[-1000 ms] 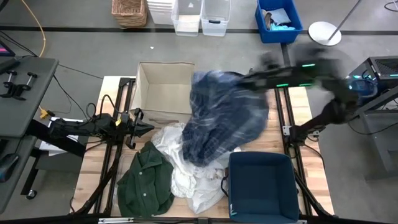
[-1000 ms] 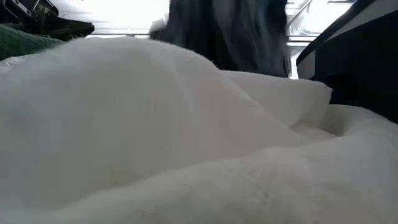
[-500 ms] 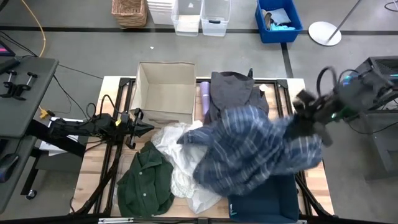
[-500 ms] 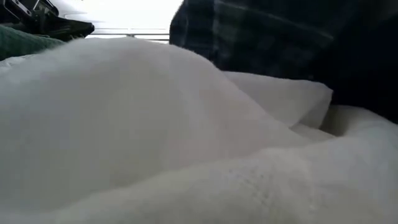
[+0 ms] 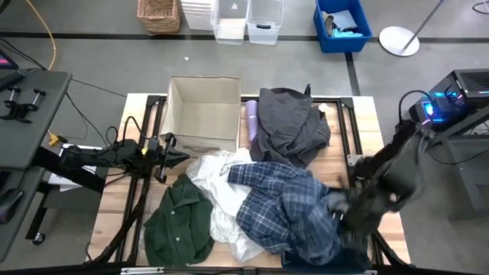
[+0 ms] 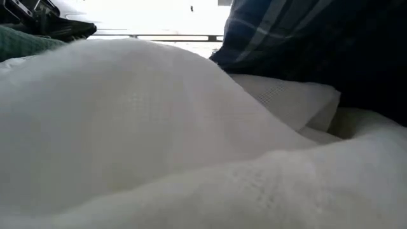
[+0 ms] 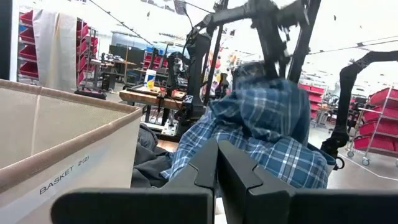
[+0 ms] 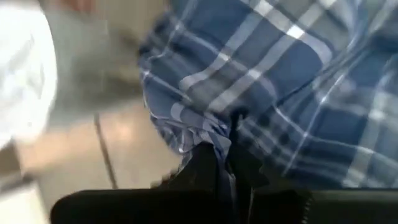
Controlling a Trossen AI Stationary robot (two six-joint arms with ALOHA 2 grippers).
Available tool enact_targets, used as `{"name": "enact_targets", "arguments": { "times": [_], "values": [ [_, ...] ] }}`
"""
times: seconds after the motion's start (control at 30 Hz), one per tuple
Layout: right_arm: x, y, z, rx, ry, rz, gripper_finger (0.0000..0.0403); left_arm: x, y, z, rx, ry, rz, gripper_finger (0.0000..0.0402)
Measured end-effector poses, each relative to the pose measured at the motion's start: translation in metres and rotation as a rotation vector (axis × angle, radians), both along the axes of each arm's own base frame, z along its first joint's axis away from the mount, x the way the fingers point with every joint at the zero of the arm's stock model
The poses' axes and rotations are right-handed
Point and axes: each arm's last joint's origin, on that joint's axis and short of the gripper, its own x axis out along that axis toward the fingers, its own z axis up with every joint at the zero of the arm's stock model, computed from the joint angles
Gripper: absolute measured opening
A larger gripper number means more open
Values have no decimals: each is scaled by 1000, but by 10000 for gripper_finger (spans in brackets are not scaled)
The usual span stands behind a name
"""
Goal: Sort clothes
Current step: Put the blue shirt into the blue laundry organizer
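The blue-and-white plaid shirt lies crumpled at the near right, over the white fabric pieces and a dark blue bin. My right gripper is shut on its right part. The shirt also shows in the right wrist view and the left wrist view. The dark grey garment lies at the far middle. The dark green shirt lies at the near left. My left gripper waits shut and empty at the left, also seen in its wrist view. My right gripper pinches a bunched fold of the plaid shirt between its two fingers. How many layers it has, I cannot tell. The shirt is slack and rests on the pile and the bin below.
A beige fabric basket stands open at the far left. The dark blue bin at the near right is mostly covered by the plaid shirt. White fabric fills the low view. Bins and a basket stand on the floor beyond the table.
My right gripper has swung the plaid shirt from above the table's far middle toward the right edge, then down toward the near edge. The shirt, then hanging in the air, now lies on the bin and white pile. The dark grey garment is uncovered.
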Motion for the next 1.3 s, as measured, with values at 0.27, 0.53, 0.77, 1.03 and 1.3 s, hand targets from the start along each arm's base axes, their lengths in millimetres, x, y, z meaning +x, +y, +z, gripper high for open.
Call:
{"name": "enact_targets", "arguments": {
  "times": [0.27,0.53,0.77,1.03,1.3],
  "values": [
    [21,23,-119,107,211,-260,4,0,0,0,0,0,0,0],
    [32,28,-148,173,355,-455,97,0,0,0,0,0,0,0],
    [56,32,-109,408,344,-359,238,0,0,0,0,0,0,0],
    [78,23,-38,612,272,-280,287,0,0,0,0,0,0,0],
    [112,-86,-14,185,31,-678,288,0,0,0,0,0,0,0]
  ]
}}
